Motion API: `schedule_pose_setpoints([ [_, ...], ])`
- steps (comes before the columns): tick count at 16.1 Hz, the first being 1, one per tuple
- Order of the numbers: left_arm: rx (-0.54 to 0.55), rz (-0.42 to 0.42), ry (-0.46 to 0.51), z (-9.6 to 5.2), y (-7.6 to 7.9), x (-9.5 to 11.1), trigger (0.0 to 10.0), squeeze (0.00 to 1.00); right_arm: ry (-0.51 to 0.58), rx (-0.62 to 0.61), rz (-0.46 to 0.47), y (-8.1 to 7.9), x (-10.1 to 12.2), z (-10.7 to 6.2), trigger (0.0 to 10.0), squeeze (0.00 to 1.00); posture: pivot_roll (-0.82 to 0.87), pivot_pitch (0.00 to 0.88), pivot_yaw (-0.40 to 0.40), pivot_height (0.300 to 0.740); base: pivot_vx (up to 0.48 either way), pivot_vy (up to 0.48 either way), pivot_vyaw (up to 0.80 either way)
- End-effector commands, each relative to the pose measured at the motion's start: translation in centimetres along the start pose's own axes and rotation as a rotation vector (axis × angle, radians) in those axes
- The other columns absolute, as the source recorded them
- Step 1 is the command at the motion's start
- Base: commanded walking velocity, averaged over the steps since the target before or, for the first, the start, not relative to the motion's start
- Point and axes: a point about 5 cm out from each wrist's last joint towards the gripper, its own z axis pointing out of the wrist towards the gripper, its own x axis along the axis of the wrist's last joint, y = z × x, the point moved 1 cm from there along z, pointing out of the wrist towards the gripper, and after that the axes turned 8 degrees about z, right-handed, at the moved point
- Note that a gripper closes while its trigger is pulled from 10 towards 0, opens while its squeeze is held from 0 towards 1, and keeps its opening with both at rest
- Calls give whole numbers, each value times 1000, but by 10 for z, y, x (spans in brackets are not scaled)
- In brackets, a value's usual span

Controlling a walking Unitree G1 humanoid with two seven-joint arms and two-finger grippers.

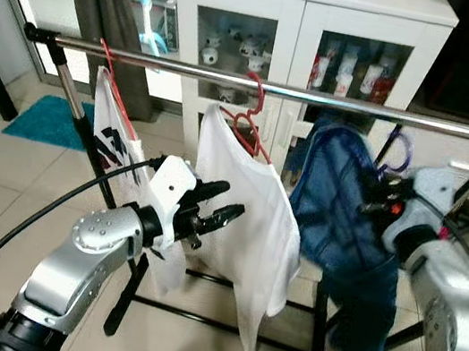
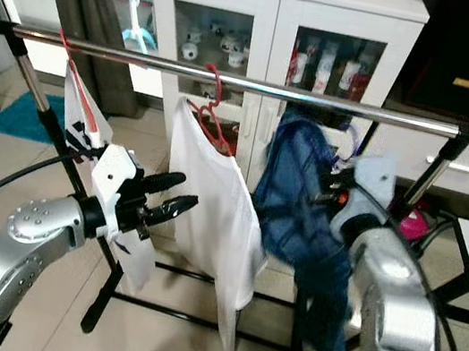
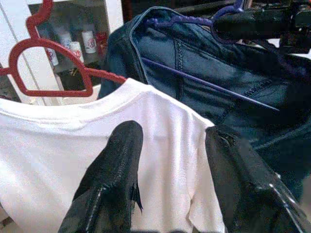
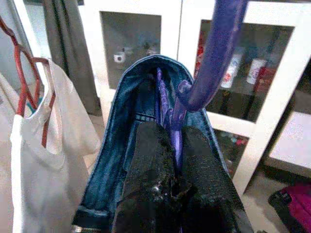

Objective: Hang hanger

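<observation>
Nearest us, our left gripper point(image 1: 219, 204) hangs below the rail with its two black fingers point(image 3: 109, 182) spread moderately wide, holding nothing; the tips point at the side of the white T-shirt point(image 1: 242, 209), close to the cloth but we cannot tell if they touch. Our right gripper point(image 4: 171, 160) is clamped narrow on the neck of the purple hanger point(image 4: 206, 68), which carries a blue denim garment point(image 1: 341, 240). Its hook point(image 1: 400, 150) sits just under the chrome rail point(image 1: 321, 98), slightly to the right of the denim; whether it rests over the rail we cannot tell.

On the rail, the T-shirt hangs from a red hanger point(image 1: 249, 119) at the middle, another white garment point(image 1: 113, 141) on a red hanger at the left. Bare rail shows between the two white pieces and at the far right end. Beyond stands a white glass-door cabinet point(image 1: 306, 25).
</observation>
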Motion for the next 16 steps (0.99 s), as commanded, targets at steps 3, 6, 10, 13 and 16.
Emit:
schedule_pose_setpoints([
  [3, 24, -1, -21, -4, 0, -4, 10000, 0, 60, -19, 18, -14, 10, -12, 0, 0, -124, 0, 74, 740, 0, 0, 0],
  [6, 38, -8, -26, -6, 0, -5, 10000, 0, 14, -7, 22, -21, -3, -16, 0, 0, -118, 0, 62, 740, 0, 0, 0],
  [10, 51, -14, -26, -7, 0, -6, 10000, 0, 3, -17, 44, -26, -5, -18, 0, 0, -113, 0, 56, 740, 0, 0, 0],
  [13, 59, -17, -27, -8, -1, -7, 10000, 0, -11, -17, 35, -28, -8, -21, 0, 0, -115, 0, 55, 740, -250, 0, 0],
  [16, 59, -19, -26, -7, -1, -7, 10000, 0, -18, -11, 29, -28, -7, -21, 0, 0, -116, 0, 50, 740, -256, 0, 0],
])
